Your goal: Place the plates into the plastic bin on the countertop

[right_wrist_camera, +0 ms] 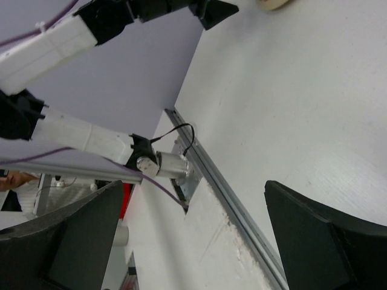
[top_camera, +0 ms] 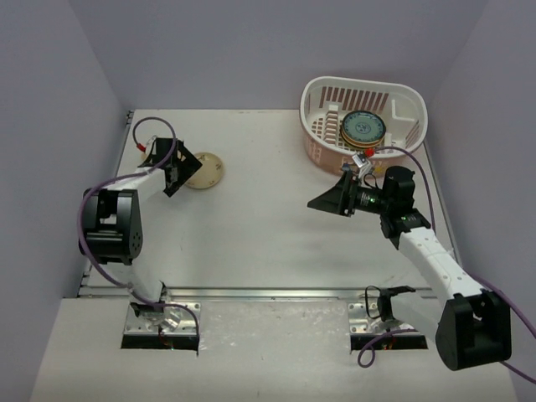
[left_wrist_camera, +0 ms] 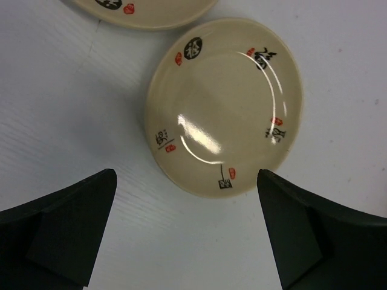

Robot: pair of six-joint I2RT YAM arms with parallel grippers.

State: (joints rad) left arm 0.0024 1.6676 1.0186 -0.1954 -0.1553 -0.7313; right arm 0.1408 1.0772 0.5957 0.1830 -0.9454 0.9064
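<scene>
Presently, the left claw (top_camera: 178, 172) hangs over the far left of the desk (top_camera: 276, 193), its jaws spread wide and holding nothing. In the left wrist view the left claw (left_wrist_camera: 186, 181) faces a cream plate (left_wrist_camera: 224, 109) with small black and red marks around its rim. The plate lies flat on the desk just ahead of the fingers (left_wrist_camera: 72, 229). Its near rim sits between the two fingertips, clear of both, somewhat closer to the right-hand one. A second cream plate (left_wrist_camera: 145, 12) of the same pattern shows at the top edge of that view, close beside the first; whether the two touch cannot be told. From overhead, one cream plate (top_camera: 209, 170) shows just to the right of the claw, partly covered by it.

The right claw (top_camera: 333, 198) hangs well above the right half of the desk, just in front of the plastic bin (top_camera: 410, 109), jaws released and empty. In its own wrist view the right claw (right_wrist_camera: 192, 193) looks across bare desk towards the metal front edge (right_wrist_camera: 205, 163), with no plate between the fingers.

The bin stands at the far right corner of the desk. A blue-patterned plate (top_camera: 363, 127) with a gold rim lies inside it.
</scene>
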